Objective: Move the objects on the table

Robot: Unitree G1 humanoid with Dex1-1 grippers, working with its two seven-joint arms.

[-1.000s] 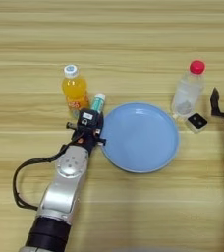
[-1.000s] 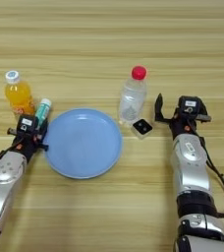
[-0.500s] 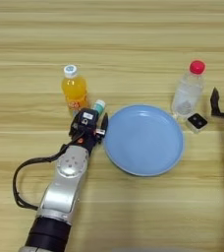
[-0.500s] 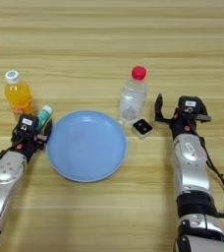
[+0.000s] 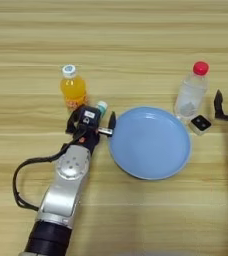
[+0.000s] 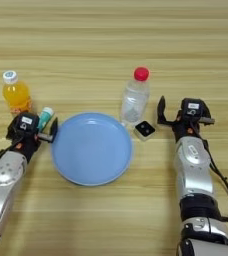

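Landmark: the blue plate [image 5: 150, 142] lies mid-desk; every place below is given relative to it.
White tube: the white tube with green label [image 5: 101, 108] sits just off the plate's left rim, mostly hidden behind the left end effector; only its white-capped end shows. It looks light and stiff, with a smooth round body that may roll or slip; the mid-body, across its narrow width, looks like the best place to take hold.
Clear bottle: the clear plastic bottle with red cap [image 6: 134, 97] stands upright just beyond the plate's far right rim. It appears nearly empty, so probably light and easy to tip, with thin walls that may give under a hard squeeze. A hold low on the body, below the shoulder, seems safest.
Cube: the small white cube with black top [image 6: 145, 129] rests on the desk just right of the plate, in front of the bottle's base and close to it. It looks light and rigid; its flat opposite sides offer a simple pinch.
Orange bottle: an orange juice bottle [image 5: 72, 90] stands upright further left of the plate, beyond the tube. Full of liquid, it is likely the heaviest item.
Left end effector: the left end effector [image 5: 92, 121] is at the plate's left rim, fingers spread wide on either side of the tube's lower part; whether they touch it cannot be told.
Right end effector: the right end effector [image 6: 175, 111] is right of the plate, just past the cube, fingers apart and holding nothing.
Desk: the desk [image 5: 116, 40] is light-brown wood, smooth, so things may slide when nudged.
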